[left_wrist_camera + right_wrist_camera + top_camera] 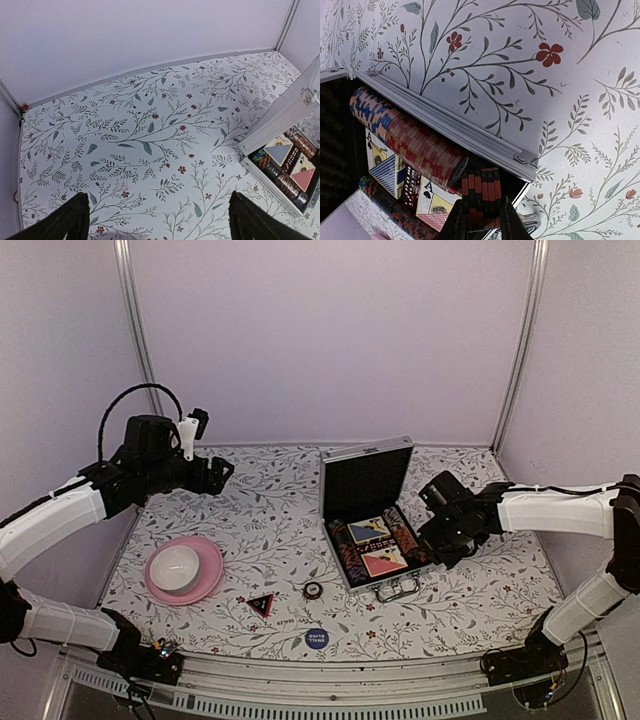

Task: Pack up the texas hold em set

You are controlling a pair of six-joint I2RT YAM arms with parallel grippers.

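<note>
The silver case [398, 585] lies open mid-table, its black-lined lid upright. Inside lie two card decks [378, 545] and rows of striped poker chips [350, 555]. My right gripper [482, 217] is shut on a small stack of black-and-orange chips [482, 192], held over the case's near right corner beside the red chip row [420, 147]. It is at the case's right side in the top view [432, 540]. On the table lie a red-black triangle [261, 604], a loose chip [313, 590] and a blue disc [317, 639]. My left gripper [222, 472] hangs open and empty above the far left; its dark fingers [70, 220] show. The brown box is out of view.
A pink plate [205, 580] with a white bowl [175, 565] sits at the left front. The case's edge [272, 120] shows at the right of the left wrist view. Walls and metal posts close in the table at the back and sides.
</note>
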